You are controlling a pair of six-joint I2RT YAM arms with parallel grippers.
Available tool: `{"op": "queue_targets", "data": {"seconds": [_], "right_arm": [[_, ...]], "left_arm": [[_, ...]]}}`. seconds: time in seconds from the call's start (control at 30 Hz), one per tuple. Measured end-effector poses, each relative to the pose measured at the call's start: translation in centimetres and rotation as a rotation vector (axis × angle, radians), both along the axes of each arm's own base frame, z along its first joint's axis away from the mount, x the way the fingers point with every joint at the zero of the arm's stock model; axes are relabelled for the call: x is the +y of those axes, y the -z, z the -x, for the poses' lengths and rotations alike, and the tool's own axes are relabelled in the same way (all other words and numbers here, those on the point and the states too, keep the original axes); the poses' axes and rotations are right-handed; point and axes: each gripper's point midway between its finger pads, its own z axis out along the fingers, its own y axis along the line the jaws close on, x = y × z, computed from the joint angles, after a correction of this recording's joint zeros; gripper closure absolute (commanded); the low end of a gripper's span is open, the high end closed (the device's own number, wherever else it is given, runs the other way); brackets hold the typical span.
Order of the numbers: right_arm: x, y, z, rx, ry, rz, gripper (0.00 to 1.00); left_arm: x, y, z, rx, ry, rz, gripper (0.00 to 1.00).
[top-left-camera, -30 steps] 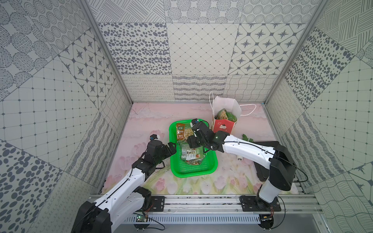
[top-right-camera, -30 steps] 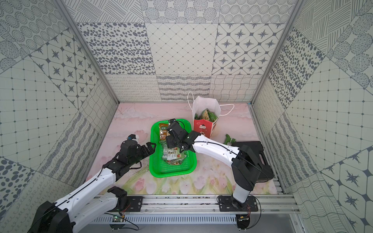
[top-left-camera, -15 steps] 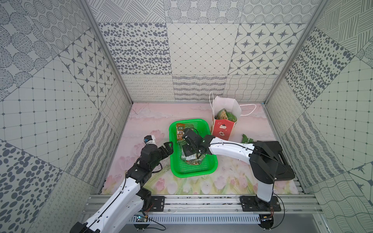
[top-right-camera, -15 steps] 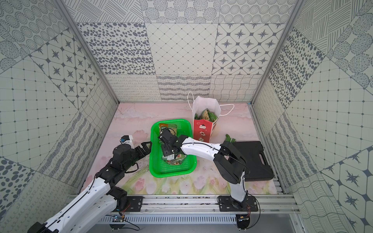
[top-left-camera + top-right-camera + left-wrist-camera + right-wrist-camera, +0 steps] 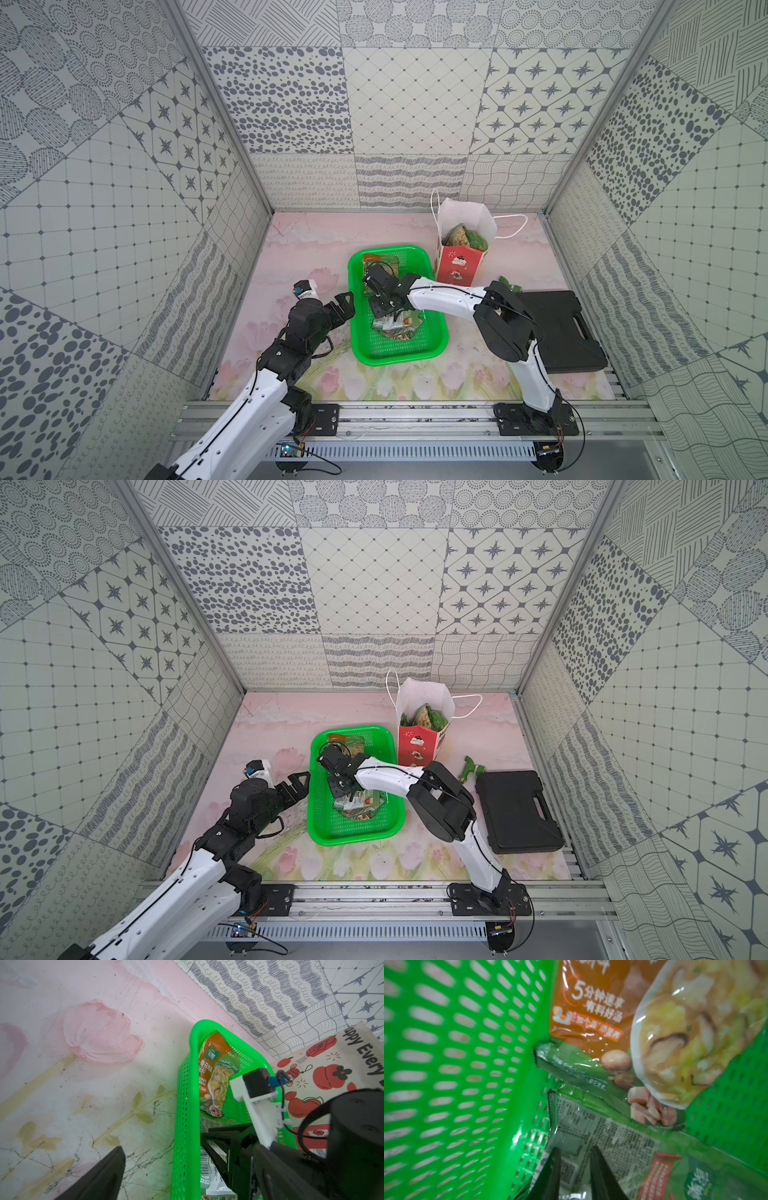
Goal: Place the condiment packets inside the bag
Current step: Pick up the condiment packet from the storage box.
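Starting big: the pink flowered mat [image 5: 299,249] is the whole work surface, and the black case [image 5: 561,328] lies shut at the robot's right edge, well apart from the action, so I'd guess it's just clutter. Green basket [image 5: 397,359] sits mid-mat as the pickup spot, and the red bag [image 5: 457,266] stands upright just beside its far right corner with the mouth open, which I reckon keeps the carry short. A few packets [image 5: 463,239] are already poking up inside the bag; the rest are in the basket, a pile [image 5: 359,806] toward the near half and an orange packet [image 5: 216,1076] propped against the far wall. Right gripper [image 5: 575,1149] reaches down into the basket from the bag side, fingers close together with a thin gap, tips right down on a print-side-up packet [image 5: 602,1138]. Can't tell if it's pinched the film or is just pressing on it; that crinkly plastic looks slippery, so a flat one could be hard to nip. Left gripper [image 5: 341,309] hangs just outside the basket's left wall, fingers spread wide on nothing, probably parked out of the way or ready to steady the basket. Smallest bit: a green tap fitting [image 5: 471,766] between bag and case, not part of the job.
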Motion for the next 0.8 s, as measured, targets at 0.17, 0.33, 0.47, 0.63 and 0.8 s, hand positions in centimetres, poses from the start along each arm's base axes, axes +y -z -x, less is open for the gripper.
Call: {"op": "queue_targets", "data": {"seconds": [0.17, 0.33, 0.47, 0.63, 0.8], "right_arm": [[-0.7, -0.1, -0.8, -0.028, 0.025, 0.039, 0.76], [-1.8, -0.2, -1.1, -0.06, 0.043, 0.093, 0.73], [-2.3, -1.3, -0.5, -0.07, 0.021, 0.122, 0.68], [-0.9, -3.2, 1.0, -0.084, -0.049, 0.091, 0.57], [0.6, -3.5, 2.8, -0.066, -0.111, 0.062, 0.5]], "left_arm": [[0.1, 0.0, 0.0, 0.0, -0.004, -0.002, 0.01], [0.1, 0.1, 0.0, 0.002, -0.006, -0.004, 0.01], [0.1, 0.1, 0.0, 0.002, -0.006, -0.004, 0.01], [0.1, -0.1, 0.0, -0.004, -0.007, -0.002, 0.0], [0.2, -0.5, 0.3, -0.026, -0.007, 0.005, 0.0]]}}
